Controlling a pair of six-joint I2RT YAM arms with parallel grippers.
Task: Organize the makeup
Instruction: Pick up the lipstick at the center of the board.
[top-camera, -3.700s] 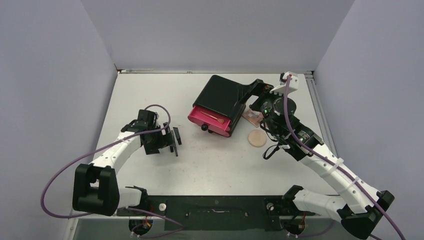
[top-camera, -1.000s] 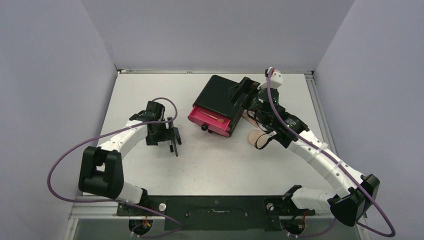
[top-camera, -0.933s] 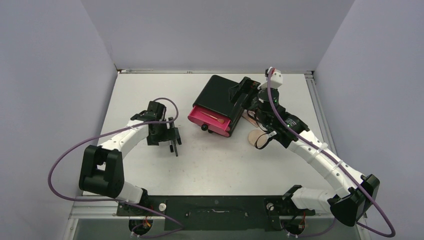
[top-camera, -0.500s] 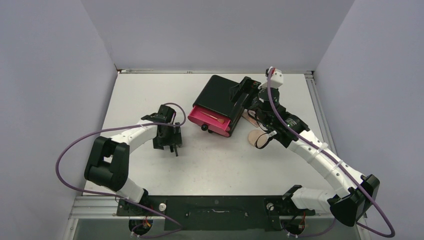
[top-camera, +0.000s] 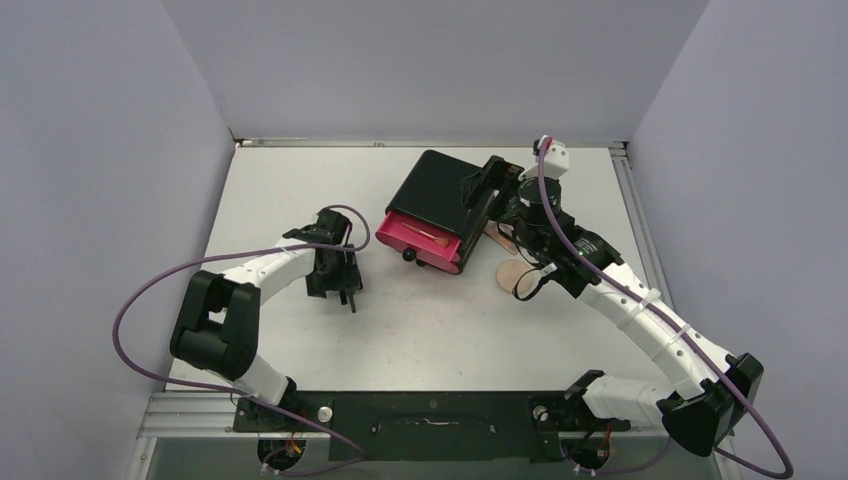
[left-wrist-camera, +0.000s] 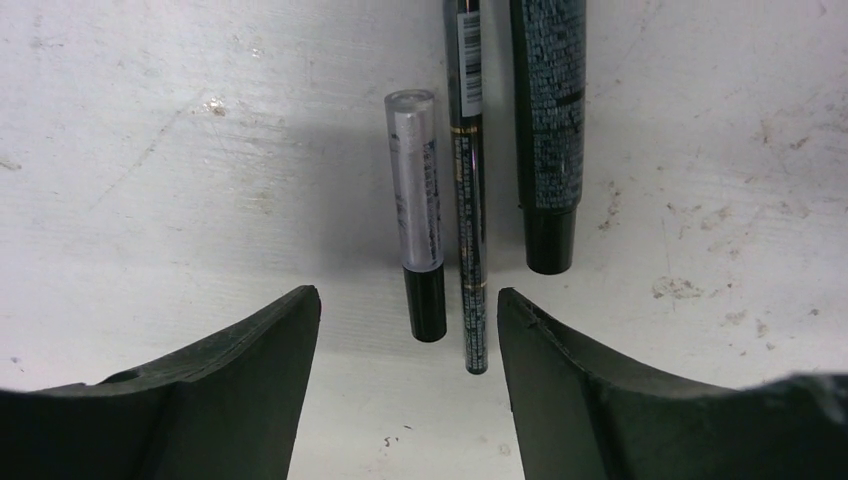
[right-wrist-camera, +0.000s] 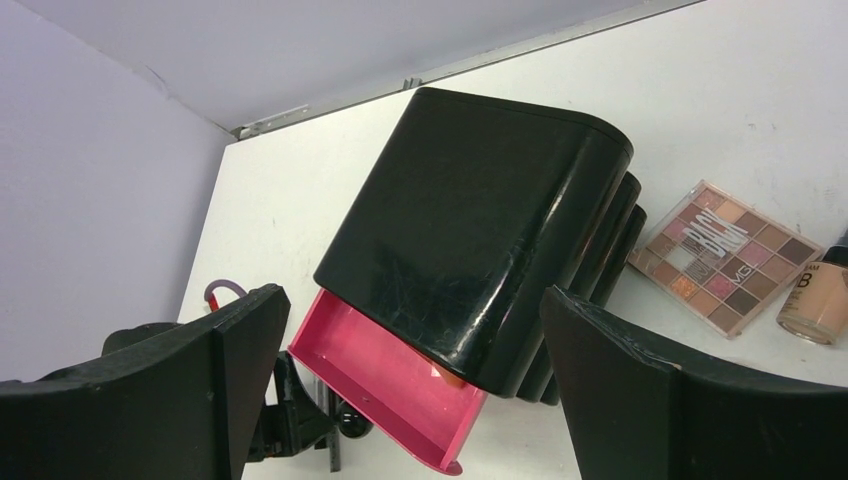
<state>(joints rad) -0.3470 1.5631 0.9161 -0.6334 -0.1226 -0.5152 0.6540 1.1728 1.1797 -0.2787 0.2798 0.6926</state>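
Observation:
In the left wrist view my left gripper (left-wrist-camera: 408, 312) is open and low over the table. A clear tube with a black cap (left-wrist-camera: 420, 210) and a thin black pencil (left-wrist-camera: 468, 190) lie side by side, their near ends between my fingertips. A thicker black tube (left-wrist-camera: 548, 120) lies just right of them. In the top view the left gripper (top-camera: 340, 282) is left of the pink drawer (top-camera: 420, 243), which is open and holds the orange-handled brush (top-camera: 428, 236). My right gripper (top-camera: 478, 192) is open and empty over the black cabinet (top-camera: 435, 188). The eyeshadow palette (right-wrist-camera: 725, 255) and a tan tube (right-wrist-camera: 815, 295) lie right of the cabinet.
The round peach disc (top-camera: 510, 272) lies on the table right of the drawer, partly under my right arm. The drawer's black knob (top-camera: 408, 256) sticks out toward the left gripper. The back wall and side walls close in the table.
My left gripper has started to close but is still open. My right gripper swung left earlier and now hovers over the cabinet, barely moving.

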